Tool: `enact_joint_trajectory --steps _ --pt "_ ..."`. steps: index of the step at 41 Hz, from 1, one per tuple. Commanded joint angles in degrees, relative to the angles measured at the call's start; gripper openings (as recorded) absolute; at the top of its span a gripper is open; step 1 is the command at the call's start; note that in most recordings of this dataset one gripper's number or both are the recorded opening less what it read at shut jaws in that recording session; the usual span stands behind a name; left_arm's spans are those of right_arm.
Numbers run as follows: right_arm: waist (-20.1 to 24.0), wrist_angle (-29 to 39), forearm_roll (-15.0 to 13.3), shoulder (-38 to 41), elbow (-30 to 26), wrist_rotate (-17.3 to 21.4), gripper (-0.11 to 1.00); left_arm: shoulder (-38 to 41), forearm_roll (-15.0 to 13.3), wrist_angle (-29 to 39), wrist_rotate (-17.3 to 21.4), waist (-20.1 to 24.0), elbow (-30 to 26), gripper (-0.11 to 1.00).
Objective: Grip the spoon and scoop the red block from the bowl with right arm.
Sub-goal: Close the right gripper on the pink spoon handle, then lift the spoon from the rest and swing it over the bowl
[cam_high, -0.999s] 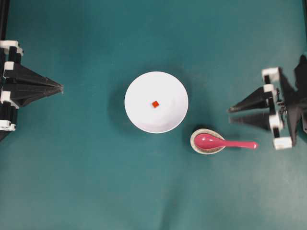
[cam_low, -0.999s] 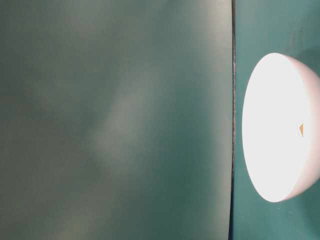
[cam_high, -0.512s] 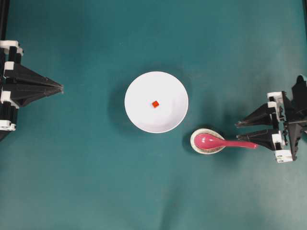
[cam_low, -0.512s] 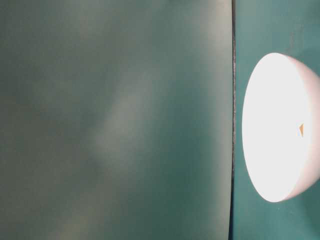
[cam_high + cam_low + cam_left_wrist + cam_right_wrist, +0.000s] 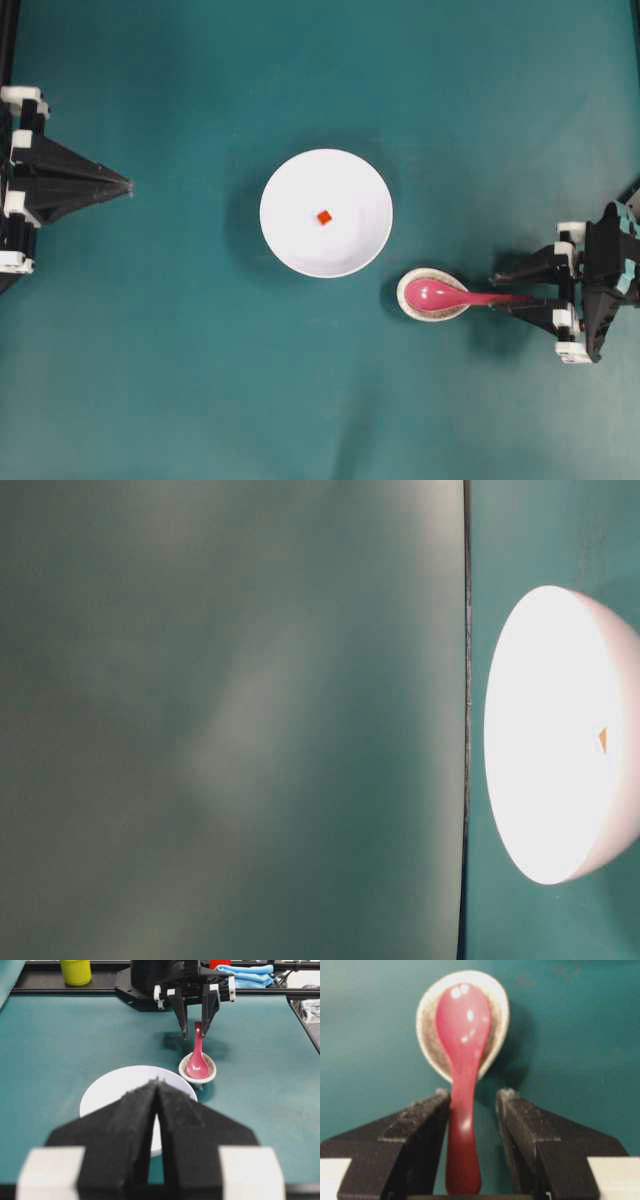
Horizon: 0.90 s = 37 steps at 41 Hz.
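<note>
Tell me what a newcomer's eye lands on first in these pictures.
The magenta-pink spoon stands out: its scoop lies in a speckled spoon rest right of the bowl, its handle between the open fingers of the right gripper. Next comes the white bowl at table centre, with the tiny red block inside.

Right gripper [image 5: 505, 289] fingers straddle spoon [image 5: 460, 297] handle, gap on one side. Spoon rest [image 5: 432, 296] just beside bowl [image 5: 326, 213]; open mat [image 5: 300, 400] surrounds both dishes
</note>
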Motion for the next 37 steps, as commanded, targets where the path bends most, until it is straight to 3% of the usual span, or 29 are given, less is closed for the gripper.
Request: enact_joint_trajectory --steps 1,25,34,37 --pt "0.35 -0.26 0.18 -0.26 -0.53 -0.26 0.49 0.44 0.18 0.0 0.09 0.09 -1.49 0.0" --pt "0.44 3.34 0.18 0.09 -0.79 -2.2 0.46 0.7 0.18 0.18 0.18 0.09 -1.32 0.0" --pt "0.53 2.9 0.18 0.0 -1.14 -2.64 0.24 0.79 0.18 1.05 0.26 0.09 -1.23 0.0" --pt "0.35 2.81 0.18 -0.26 -1.49 -3.08 0.22 0.79 0.18 1.32 0.26 0.09 -1.32 0.0"
